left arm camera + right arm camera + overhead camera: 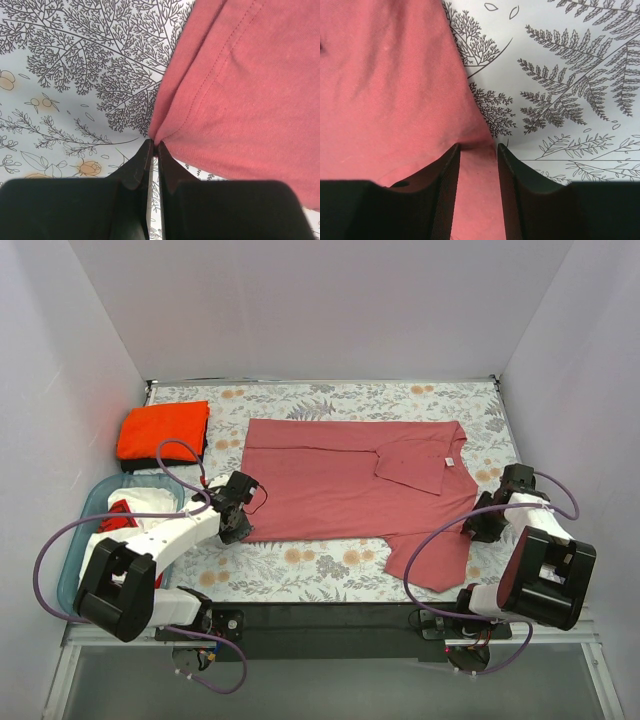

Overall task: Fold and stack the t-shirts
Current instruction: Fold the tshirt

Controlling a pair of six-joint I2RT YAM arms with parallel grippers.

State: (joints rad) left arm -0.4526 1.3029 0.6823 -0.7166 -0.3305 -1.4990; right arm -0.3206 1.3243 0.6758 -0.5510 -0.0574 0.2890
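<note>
The large rose-red t-shirt (330, 480) lies spread flat across the middle of the floral table, with one sleeve folded onto its chest at the upper right. My left gripper (240, 530) is shut on the shirt's near left corner; the left wrist view shows the gripper (154, 142) pinching the bunched red cloth (240, 90). My right gripper (478, 530) is at the shirt's right edge. In the right wrist view the gripper (478, 146) is open, its jaws straddling the red cloth (385, 85). The orange t-shirt (163, 427) lies folded on the black one (150, 462) at the back left.
A light blue bin (95, 495) with white and red cloth in it stands at the left edge beside my left arm. A loose part of the red shirt (435, 560) lies toward the table's front edge near my right arm. White walls close in the table.
</note>
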